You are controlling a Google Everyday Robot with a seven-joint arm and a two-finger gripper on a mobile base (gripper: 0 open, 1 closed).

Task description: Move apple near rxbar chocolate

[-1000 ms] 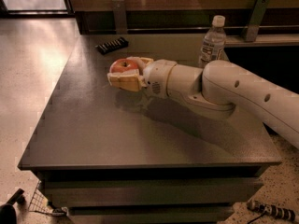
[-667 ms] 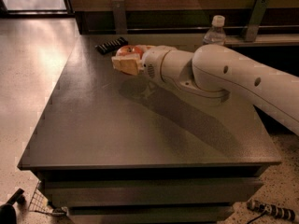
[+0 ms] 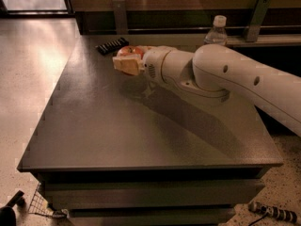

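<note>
The red apple (image 3: 130,51) with yellowish patches sits between the cream pads of my gripper (image 3: 128,59), held above the dark table (image 3: 117,126) near its far left part. The gripper is shut on the apple. The rxbar chocolate (image 3: 112,45), a flat black bar with a row of light marks, lies on the table at the back left, just left of and behind the apple, a short gap away. My white arm (image 3: 225,79) reaches in from the right.
A clear plastic water bottle (image 3: 216,31) with a white cap stands at the back right, partly hidden behind the arm. A dark counter wall with metal brackets runs behind the table. The floor lies to the left.
The gripper has carried the apple farther back and slightly right, from mid-table toward the black bar. The arm now covers more of the bottle.
</note>
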